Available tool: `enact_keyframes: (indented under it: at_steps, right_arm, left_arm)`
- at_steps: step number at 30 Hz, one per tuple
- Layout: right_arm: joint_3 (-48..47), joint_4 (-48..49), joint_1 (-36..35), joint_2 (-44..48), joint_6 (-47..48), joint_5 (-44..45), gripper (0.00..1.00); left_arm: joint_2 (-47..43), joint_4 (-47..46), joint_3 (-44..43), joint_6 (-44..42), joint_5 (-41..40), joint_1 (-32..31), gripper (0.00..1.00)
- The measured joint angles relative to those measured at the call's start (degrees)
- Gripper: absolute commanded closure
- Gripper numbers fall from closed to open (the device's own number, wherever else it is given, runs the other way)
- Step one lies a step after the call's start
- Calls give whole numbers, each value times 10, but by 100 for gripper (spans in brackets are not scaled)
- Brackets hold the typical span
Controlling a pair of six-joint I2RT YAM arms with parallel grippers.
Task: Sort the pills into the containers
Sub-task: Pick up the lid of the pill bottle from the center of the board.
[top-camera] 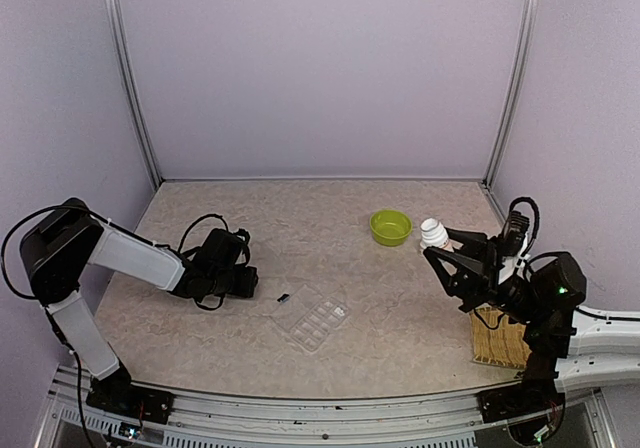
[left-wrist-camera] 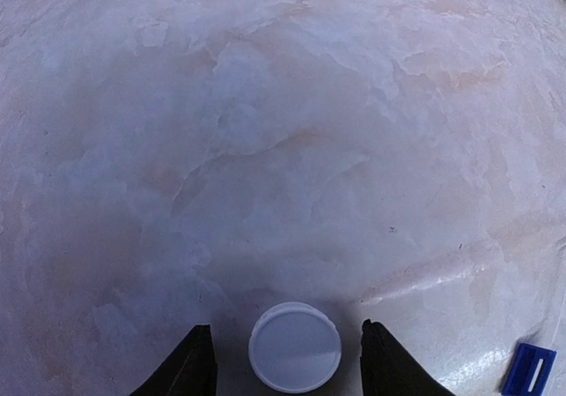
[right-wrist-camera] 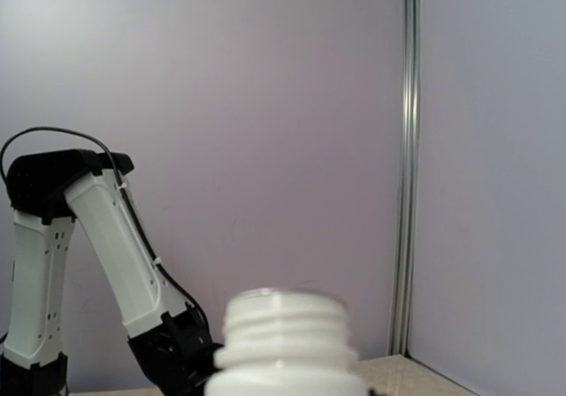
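My left fingers (left-wrist-camera: 199, 365) stand apart either side of the white cap (left-wrist-camera: 294, 346), not touching; I should close centred, square. My right fingers (top-camera: 447, 258) grip the open white bottle (right-wrist-camera: 287, 343). The clear pill box (top-camera: 312, 320) lies lower centre of the top view; pills perhaps inside the bottle, unseen.

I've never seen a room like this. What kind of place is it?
Probably a robot testing booth, not a home. A left arm and a right arm are fixed at the table's near edge, plain purple walls on metal posts close it in, and a pill box and green bowl sit ready.
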State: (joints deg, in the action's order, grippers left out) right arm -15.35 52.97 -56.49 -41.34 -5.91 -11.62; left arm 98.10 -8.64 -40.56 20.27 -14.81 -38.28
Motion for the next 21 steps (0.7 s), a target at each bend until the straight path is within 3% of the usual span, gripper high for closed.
enact_keyframes:
  at_steps: [21]
  right_arm:
    - [0,0,0,-3,-4,1,100]
  left_arm:
    - [8,-21,0,-4,7,0,62]
